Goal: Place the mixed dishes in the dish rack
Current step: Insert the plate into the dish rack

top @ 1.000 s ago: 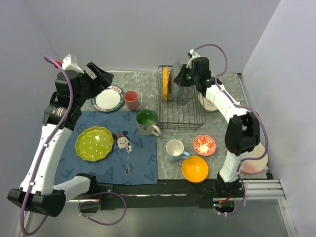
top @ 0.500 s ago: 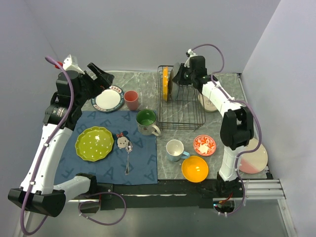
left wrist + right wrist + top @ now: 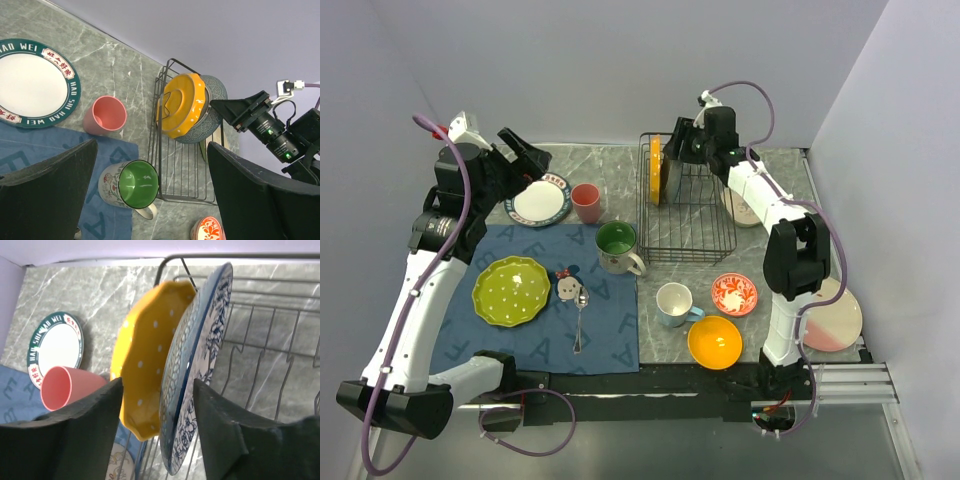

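Note:
The black wire dish rack (image 3: 686,212) stands at the back centre. An orange scalloped plate (image 3: 145,365) and a blue-patterned plate (image 3: 200,365) stand on edge at its left end, leaning together. My right gripper (image 3: 157,385) hovers open over them, its fingers straddling both plates without pressing them. High at the back left, my left gripper (image 3: 525,155) is wide open and empty. Loose dishes on the table: a white green-rimmed plate (image 3: 538,201), pink cup (image 3: 586,202), green-lined mug (image 3: 617,246), lime-green plate (image 3: 511,290), orange bowl (image 3: 714,341).
A blue cloth mat (image 3: 610,330) carries a spoon (image 3: 580,320) and a small dish (image 3: 566,287). A white mug (image 3: 674,304) and red-patterned dish (image 3: 733,294) lie in front of the rack. A cream bowl (image 3: 745,208) and pink plate (image 3: 835,325) are at the right.
My right gripper has opened and let go of the blue-patterned plate, which now leans in the rack against the orange plate. The left arm has not moved.

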`<state>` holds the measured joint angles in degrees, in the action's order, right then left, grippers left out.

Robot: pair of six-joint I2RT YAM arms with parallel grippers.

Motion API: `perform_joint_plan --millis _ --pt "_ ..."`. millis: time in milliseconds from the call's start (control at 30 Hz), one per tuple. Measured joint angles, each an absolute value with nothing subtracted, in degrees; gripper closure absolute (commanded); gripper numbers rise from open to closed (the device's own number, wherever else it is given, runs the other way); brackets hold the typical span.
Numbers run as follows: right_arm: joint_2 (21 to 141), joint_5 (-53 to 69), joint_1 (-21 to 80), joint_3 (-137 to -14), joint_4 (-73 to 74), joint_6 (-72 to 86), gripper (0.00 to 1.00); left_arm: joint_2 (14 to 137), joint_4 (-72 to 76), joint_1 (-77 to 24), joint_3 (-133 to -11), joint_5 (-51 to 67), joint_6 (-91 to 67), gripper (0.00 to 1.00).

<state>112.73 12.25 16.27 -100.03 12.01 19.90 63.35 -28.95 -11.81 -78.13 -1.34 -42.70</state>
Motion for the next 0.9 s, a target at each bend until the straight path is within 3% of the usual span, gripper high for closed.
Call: perform_joint_plan --millis 900 --pt "110.3 21.6 16.7 -97.0 7.7 25.5 0.32 63.5 -28.9 -11.8 -77.1 -1.7 -42.6 0.03"
